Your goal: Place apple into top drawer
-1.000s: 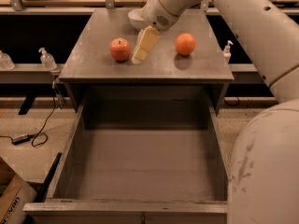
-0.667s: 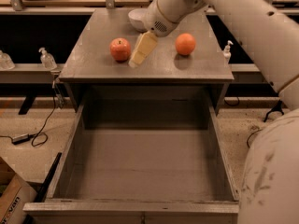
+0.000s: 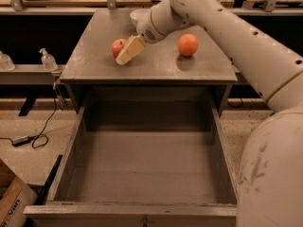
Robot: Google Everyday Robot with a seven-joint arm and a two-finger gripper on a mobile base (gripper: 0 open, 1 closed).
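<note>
Slanting down from two o'clock, the arm (image 3: 227,32) has its gripper (image 3: 127,53) above the apple (image 3: 117,45); the gripper hides part of the fruit, and whether it is wide, narrow or holding cannot be told; the apple sits on the cabinet top (image 3: 156,70), toward its ten-o'clock part; an orange (image 3: 188,44) rests at three o'clock of the apple, well apart, beyond the arm; the drawer (image 3: 142,211) stands pulled out at six o'clock, below the top's front edge; a bulky white arm link (image 3: 272,174) overlaps its four-o'clock corner; a bottle (image 3: 48,59) stands at nine o'clock on a side shelf; a cable (image 3: 33,138) and box (image 3: 12,205) lie on the floor at eight o'clock.
</note>
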